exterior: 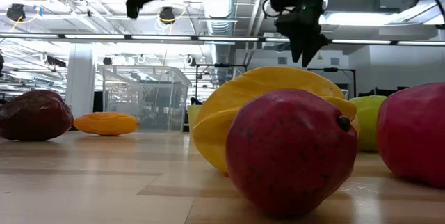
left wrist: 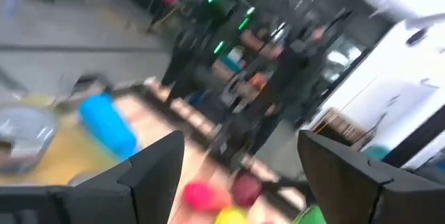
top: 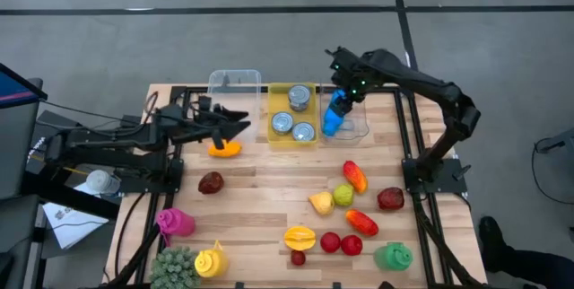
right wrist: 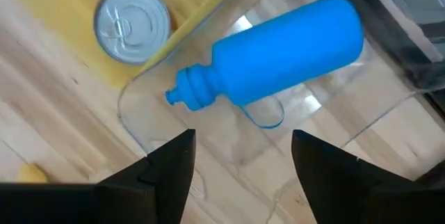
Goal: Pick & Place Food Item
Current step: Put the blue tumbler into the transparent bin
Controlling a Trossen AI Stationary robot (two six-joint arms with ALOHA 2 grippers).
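The high view shows three bins along the table's (top: pixel 269 190) far edge: a clear bin (top: pixel 235 91) toward the left, a yellow bin (top: pixel 293 114) in the middle holding three cans (top: pixel 299 99), and a second clear bin (top: pixel 348 118) just right of it with one blue bottle (top: pixel 334 114) lying inside; loose food sits on the wood: one orange piece (top: pixel 224 149) near the left arm, one dark red fruit (top: pixel 211 182) nearer the middle, and a cluster toward the near right corner of about ten red, yellow and green items (top: pixel 345 213); the near left corner carries a pink item (top: pixel 175 223), a green spiky one (top: pixel 174 267) and a yellow one (top: pixel 209 261); the right gripper (top: pixel 345 83) hangs over the bottle's bin, arm bent in from the right edge, fingers apart and holding nothing; the right wrist view alone shows the bottle (right wrist: pixel 278 50) lying on its side on the bin floor, clear of both fingers (right wrist: pixel 170 165); the left gripper (top: pixel 235 124) reaches level toward the middle above the orange piece, jaws spread and empty; the low view alone shows both grippers high off the wood, with a red fruit (exterior: pixel 288 151) and a yellow starfruit (exterior: pixel 278 92) close up.
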